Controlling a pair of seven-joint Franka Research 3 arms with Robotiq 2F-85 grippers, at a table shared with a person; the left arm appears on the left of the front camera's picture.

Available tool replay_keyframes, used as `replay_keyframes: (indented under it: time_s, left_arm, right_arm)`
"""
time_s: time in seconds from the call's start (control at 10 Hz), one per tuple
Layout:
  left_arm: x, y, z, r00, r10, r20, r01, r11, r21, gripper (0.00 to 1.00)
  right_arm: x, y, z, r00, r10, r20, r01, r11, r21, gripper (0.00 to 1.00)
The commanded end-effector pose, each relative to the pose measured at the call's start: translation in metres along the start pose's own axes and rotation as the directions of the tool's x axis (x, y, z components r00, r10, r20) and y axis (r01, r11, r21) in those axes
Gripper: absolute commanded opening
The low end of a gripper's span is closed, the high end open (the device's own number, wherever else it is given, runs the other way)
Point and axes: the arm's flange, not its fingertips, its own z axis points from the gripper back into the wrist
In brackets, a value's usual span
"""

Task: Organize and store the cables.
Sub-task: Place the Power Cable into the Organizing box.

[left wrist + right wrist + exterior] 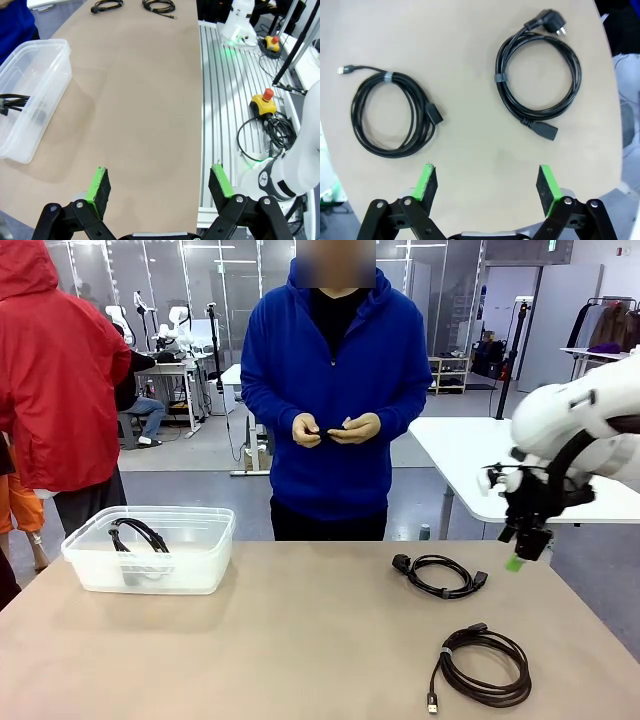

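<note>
Two coiled black cables lie on the tan table (280, 640). One has a chunky power plug (403, 563) (499, 78). The other has a small USB-like end (490, 696) (388, 76). A third cable (140, 533) (12, 97) rests inside the clear plastic bin (150, 575) (45, 45) at the table's left. My right gripper (522, 558) (487, 182) hangs open above the table's right side, over the gap between the two loose coils. My left gripper (160, 184) is open and holds nothing; it is high over the table's near edge, with the bin off to its left.
A person in a blue hoodie stands at the far side, both hands (335, 429) together on a small dark item. Another person in a red jacket (50, 370) stands at far left. Beside the table are a slatted aluminium base and yellow emergency-stop buttons (265, 102).
</note>
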Motion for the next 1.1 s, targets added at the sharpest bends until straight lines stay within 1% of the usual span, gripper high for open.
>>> replay_keyframes:
  time_s: [0.0,0.2,0.6,0.8,1.0]
  left_arm:
    - [0.002,0.0,0.0,1.0,-0.003,0.012,0.003,1.0,0.009,1.0]
    - [0.002,0.0,0.0,1.0,-0.003,0.012,0.003,1.0,0.009,1.0]
    - [0.002,0.0,0.0,1.0,-0.003,0.012,0.003,1.0,0.009,1.0]
    - [0.002,0.0,0.0,1.0,-0.003,0.012,0.003,1.0,0.009,1.0]
    - [0.002,0.0,0.0,1.0,-0.003,0.012,0.003,1.0,0.009,1.0]
  right_arm:
    - [-0.021,0.003,-0.001,0.996,-0.049,0.072,0.049,0.999,-0.005,1.0]
    - [-0.021,0.001,0.005,0.994,-0.073,0.086,0.074,0.997,-0.014,1.0]
    - [0.002,-0.021,0.006,0.997,-0.065,0.03,0.066,0.998,-0.008,1.0]
    - [0.03,-0.033,-0.004,1.0,-0.015,-0.014,0.016,0.999,0.031,1.0]
    - [0.064,-0.036,-0.024,0.995,0.039,-0.097,-0.031,0.996,0.079,1.0]
